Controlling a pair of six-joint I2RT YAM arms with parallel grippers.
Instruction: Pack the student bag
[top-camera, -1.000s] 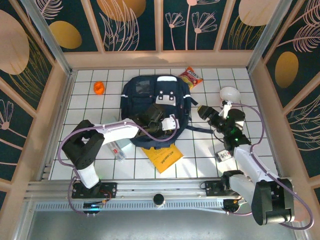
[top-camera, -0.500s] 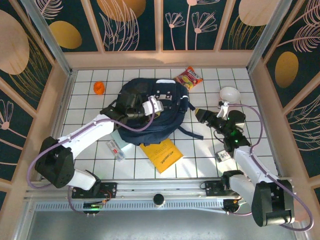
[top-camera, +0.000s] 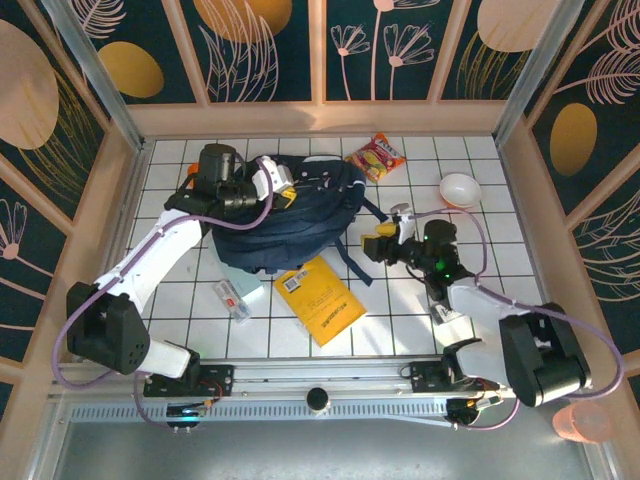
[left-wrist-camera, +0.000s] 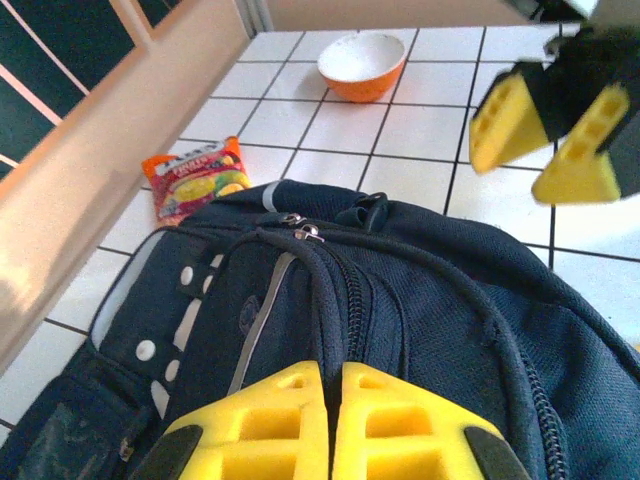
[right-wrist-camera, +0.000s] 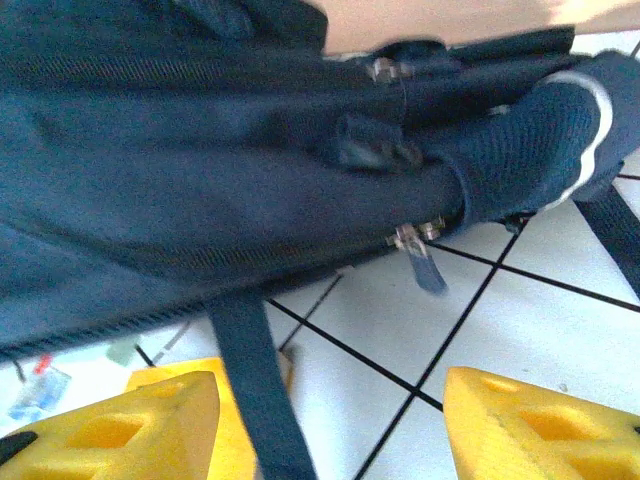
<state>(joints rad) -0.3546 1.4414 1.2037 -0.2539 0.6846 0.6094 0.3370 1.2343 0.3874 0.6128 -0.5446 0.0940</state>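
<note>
Left hand (top-camera: 281, 192), clamped shut on the top of the bag (top-camera: 290, 225), has swung upper left, tipping it up at centre-left of the worktop (top-camera: 400, 300); right hand (top-camera: 379, 243), wide open and empty, has closed in, probably for the zip (right-wrist-camera: 408, 238).

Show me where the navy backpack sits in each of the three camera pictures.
Top external: the backpack lies left of centre on the white tiles.
Left wrist: the backpack covers the lower half, with the snack packet beyond it.
Right wrist: the backpack stretches across the upper part.
Shared landmark: the right end effector, its yellow fingers open, close beside the backpack.
</note>
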